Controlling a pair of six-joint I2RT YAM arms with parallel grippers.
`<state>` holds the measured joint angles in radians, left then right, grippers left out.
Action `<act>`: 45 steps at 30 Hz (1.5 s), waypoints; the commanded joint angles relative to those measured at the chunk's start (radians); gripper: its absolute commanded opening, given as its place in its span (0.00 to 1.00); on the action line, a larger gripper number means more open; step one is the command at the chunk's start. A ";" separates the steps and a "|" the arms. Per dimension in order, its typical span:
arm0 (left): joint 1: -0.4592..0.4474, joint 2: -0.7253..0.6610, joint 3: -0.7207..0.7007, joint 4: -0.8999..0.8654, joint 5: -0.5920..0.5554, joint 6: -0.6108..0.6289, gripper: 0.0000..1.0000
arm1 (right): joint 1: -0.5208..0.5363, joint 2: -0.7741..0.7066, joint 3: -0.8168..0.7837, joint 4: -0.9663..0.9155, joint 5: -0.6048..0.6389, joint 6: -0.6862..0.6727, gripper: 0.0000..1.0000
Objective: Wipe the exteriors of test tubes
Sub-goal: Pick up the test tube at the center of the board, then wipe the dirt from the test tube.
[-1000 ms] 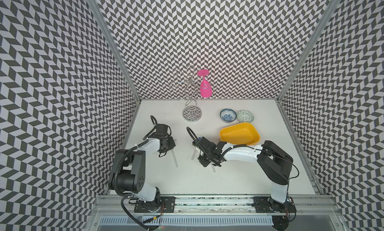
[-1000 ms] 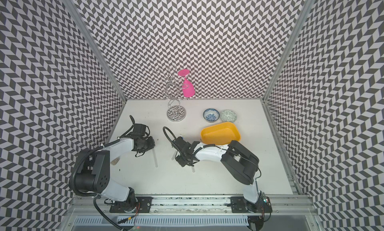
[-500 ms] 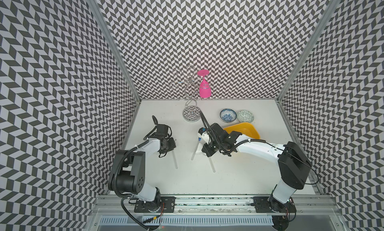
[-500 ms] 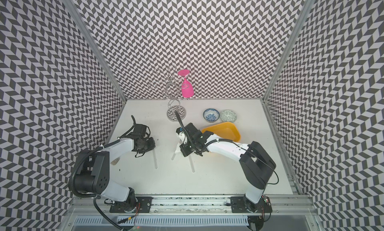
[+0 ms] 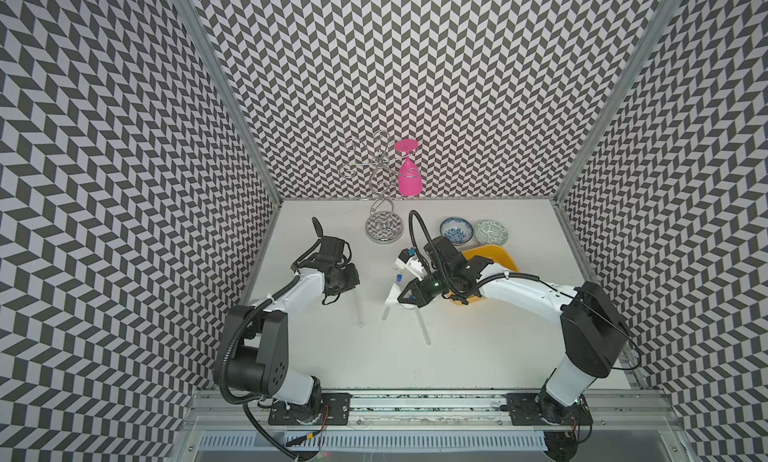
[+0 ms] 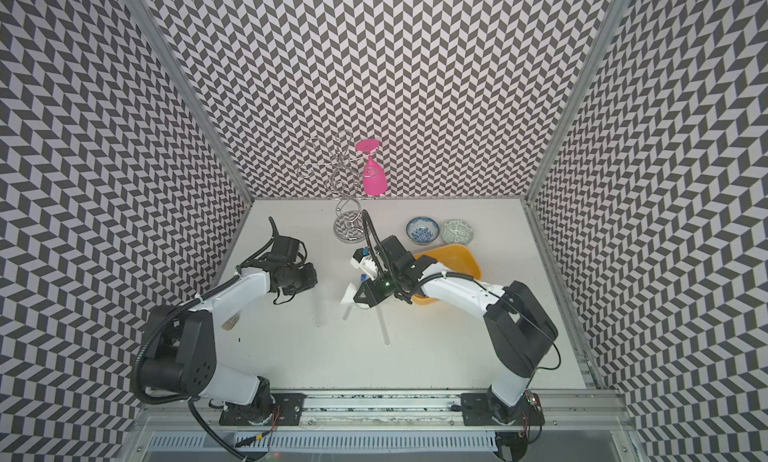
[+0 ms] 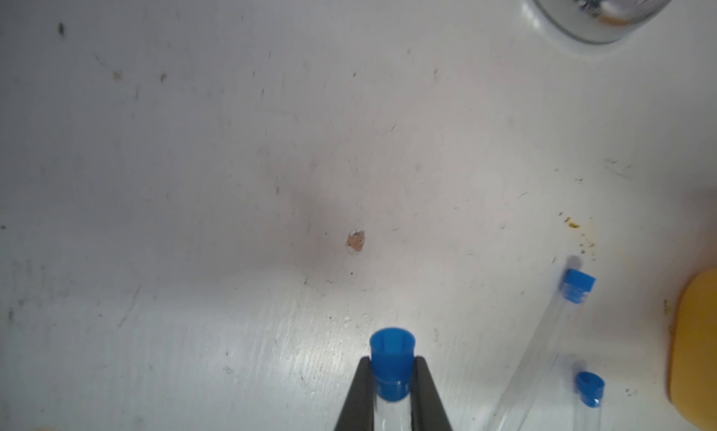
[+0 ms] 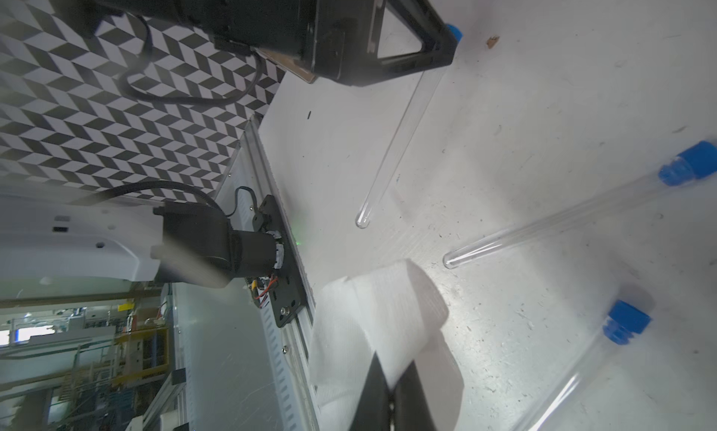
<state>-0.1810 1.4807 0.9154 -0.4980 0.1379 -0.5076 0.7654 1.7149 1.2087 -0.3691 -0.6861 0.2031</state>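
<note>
My left pincer [image 7: 392,371] is closed on the left test tube [image 5: 358,310]. Its black fingers [image 7: 361,390] clamp just under the blue cap [image 7: 392,347], and the tube's rounded end points toward the near rail [image 5: 415,401]. My right pincer [image 8: 392,374] is closed on a folded white tissue [image 8: 384,312], which hangs over the middle test tube [image 5: 386,313] in both top views.

The middle test tube lies on the table just right of the held one, with its cap toward the far side. The right test tube [image 5: 424,329] lies slanted beside it, apart from it. Any print on the tubes or caps is too small for me to read.

A yellow tray [image 5: 505,258] sits close under my right forearm. A blue bowl [image 5: 456,230], a green bowl [image 5: 491,231] and a wire rack's round base [image 5: 384,230] stand farther back. Between the tubes' rounded ends and the near rail the white table [image 5: 478,356] lies open. The table's left edge and the patterned wall run close beside my left arm.
</note>
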 commanded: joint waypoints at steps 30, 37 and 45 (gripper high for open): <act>-0.219 -0.106 0.223 -0.100 -0.022 -0.121 0.07 | -0.090 0.095 -0.008 0.423 -0.320 0.270 0.00; -0.249 -0.092 0.241 -0.070 0.019 -0.138 0.07 | -0.087 0.145 0.029 0.444 -0.339 0.280 0.00; -0.260 -0.101 0.256 -0.101 0.054 -0.175 0.07 | -0.092 0.166 0.075 0.455 -0.332 0.300 0.00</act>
<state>-0.4271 1.3983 1.1469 -0.5949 0.1555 -0.6498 0.6708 1.8660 1.2427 0.0166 -1.0111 0.4877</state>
